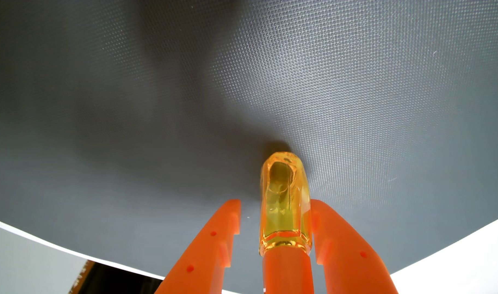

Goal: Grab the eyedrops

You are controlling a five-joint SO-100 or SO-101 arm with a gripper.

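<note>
The eyedrops (285, 214) are a small clear yellow bottle with an orange cap (287, 271), seen in the wrist view at the lower middle. The cap end points toward the camera. The far end meets the grey textured mat (242, 84), where a dark shadow sits. My orange gripper (276, 202) is open and straddles the bottle. The right finger (343, 248) lies against the bottle's side. The left finger (213, 246) stands a small gap away from it.
The mat's pale edge (72, 251) curves across the lower left, with a white surface (21, 263) and a dark gap (115, 280) beyond it. More white surface (468, 254) lies past the mat at the lower right.
</note>
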